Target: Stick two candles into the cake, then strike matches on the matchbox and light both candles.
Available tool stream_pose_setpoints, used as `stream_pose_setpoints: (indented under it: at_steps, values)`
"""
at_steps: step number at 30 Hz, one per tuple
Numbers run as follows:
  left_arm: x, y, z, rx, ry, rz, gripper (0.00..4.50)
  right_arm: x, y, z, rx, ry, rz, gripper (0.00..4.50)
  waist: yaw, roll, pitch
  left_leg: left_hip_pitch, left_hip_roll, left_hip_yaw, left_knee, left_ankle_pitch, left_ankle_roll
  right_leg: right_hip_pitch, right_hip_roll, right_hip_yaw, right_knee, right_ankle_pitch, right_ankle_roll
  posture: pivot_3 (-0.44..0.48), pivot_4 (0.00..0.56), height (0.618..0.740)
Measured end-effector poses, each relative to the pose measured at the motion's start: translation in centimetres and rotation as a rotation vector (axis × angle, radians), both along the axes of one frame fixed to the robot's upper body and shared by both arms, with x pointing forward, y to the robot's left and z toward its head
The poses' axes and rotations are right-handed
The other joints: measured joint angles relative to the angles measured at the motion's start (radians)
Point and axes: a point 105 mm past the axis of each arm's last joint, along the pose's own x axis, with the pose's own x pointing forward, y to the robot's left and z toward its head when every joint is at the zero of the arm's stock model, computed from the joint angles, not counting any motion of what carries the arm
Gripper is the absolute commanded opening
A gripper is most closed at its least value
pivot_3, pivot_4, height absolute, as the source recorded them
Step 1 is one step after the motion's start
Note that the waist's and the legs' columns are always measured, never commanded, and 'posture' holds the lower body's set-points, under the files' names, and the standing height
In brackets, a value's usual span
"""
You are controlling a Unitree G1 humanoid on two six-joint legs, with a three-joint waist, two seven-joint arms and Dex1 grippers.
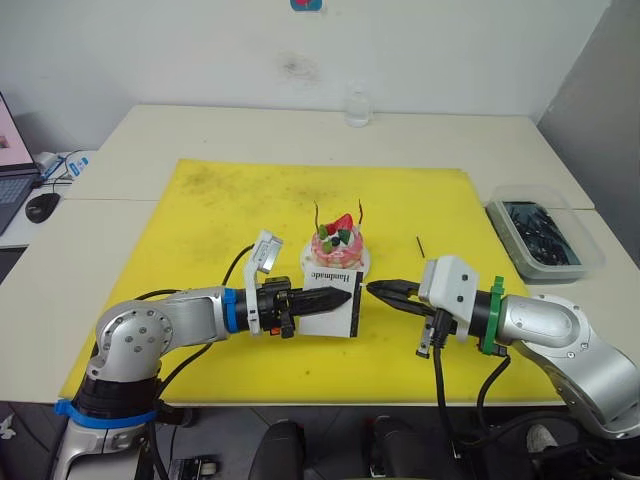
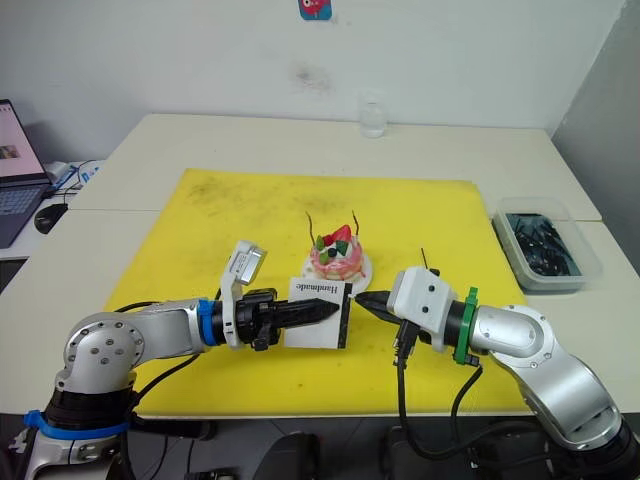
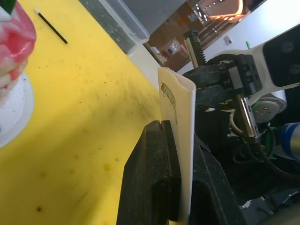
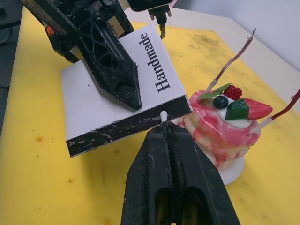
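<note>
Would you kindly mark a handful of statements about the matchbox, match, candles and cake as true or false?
1. The left hand grips the matchbox. True.
2. Both candles stand in the cake. True.
3. The right hand is open and holds nothing. False: it is shut on a match, whose pale tip is at the box's black edge.
4. A spare match lies on the cake's plate. False: it lies on the yellow mat.
5. The candles are burning. False: no flame shows.
</note>
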Motion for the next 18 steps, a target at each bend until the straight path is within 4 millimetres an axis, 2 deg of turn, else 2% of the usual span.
stream_pose_setpoints:
  at_steps: [4, 18]
  values:
    - [0.7, 0.0, -0.5, 0.026, -0.032, 0.045, 0.00, 0.2, -0.3, -0.7, -0.015, 0.059, -0.028, 0.06, 0.000, 0.000, 0.000, 0.000, 0.000, 0.000, 0.000, 0.000, 0.000, 0.000, 0.000, 0.000, 0.000, 0.000, 0.000, 0.000, 0.150, 0.740]
    - [0.5, -0.3, -1.3, 0.052, -0.063, 0.056, 0.00, 0.2, 0.0, -1.3, 0.003, 0.190, -0.092, 0.06, 0.000, 0.000, 0.000, 0.000, 0.000, 0.000, 0.000, 0.000, 0.000, 0.000, 0.000, 0.000, 0.000, 0.000, 0.000, 0.000, 0.150, 0.740]
